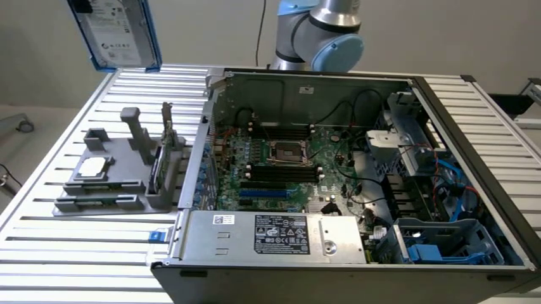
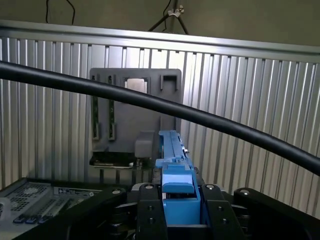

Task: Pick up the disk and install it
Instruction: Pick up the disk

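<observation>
Bench (image 1: pixel 50 253) surface is ribbed aluminium slats. It carries an open computer case (image 1: pixel 338 82) lying on its side and, toward the exterior view's left, a grey fixture (image 1: pixel 110 183) with slots and posts. Plain pale walls (image 1: pixel 203 31) stand behind the bench, and the arm (image 1: pixel 325 31) rises at the far edge behind the case.

Your gripper (image 2: pixel 180 202) is clamped on the disk (image 1: pixel 118 31): in the wrist view its black fingers (image 2: pixel 150 215) press on either side of the blue carrier. The disk is off the bench, held high in the air over the far corner at the exterior view's left, well apart from the case.

From the exterior view you get the disk's broad face, tilted, with its white label inside the blue frame. You also get the case interior: motherboard (image 1: pixel 279 158), labelled power supply (image 1: pixel 270 234), and blue caddies (image 1: pixel 448 244) at the exterior view's right. From the wrist view you get the disk (image 2: pixel 172 155) edge-on, a black cable (image 2: pixel 150 102) crossing in front of it, and the fixture lying beyond on the slats.
</observation>
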You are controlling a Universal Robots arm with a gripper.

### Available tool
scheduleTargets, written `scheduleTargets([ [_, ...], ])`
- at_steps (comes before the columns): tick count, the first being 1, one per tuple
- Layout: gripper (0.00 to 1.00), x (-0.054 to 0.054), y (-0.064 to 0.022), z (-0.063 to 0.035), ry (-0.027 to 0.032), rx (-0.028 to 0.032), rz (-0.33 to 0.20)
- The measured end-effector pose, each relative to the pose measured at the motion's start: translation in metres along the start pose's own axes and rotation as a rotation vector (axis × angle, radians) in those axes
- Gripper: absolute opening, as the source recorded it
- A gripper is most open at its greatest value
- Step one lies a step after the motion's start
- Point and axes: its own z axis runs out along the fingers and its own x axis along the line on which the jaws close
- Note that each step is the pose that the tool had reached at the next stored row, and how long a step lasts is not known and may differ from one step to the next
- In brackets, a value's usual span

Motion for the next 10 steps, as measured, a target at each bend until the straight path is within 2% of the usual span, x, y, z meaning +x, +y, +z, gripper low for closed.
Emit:
scheduleTargets([
  [6,0.33,0.010,-0.0261,-0.0250,-0.0004,-0.0052,0.000],
  [10,0.33,0.022,-0.0342,-0.0257,-0.0004,-0.0053,0.000],
])
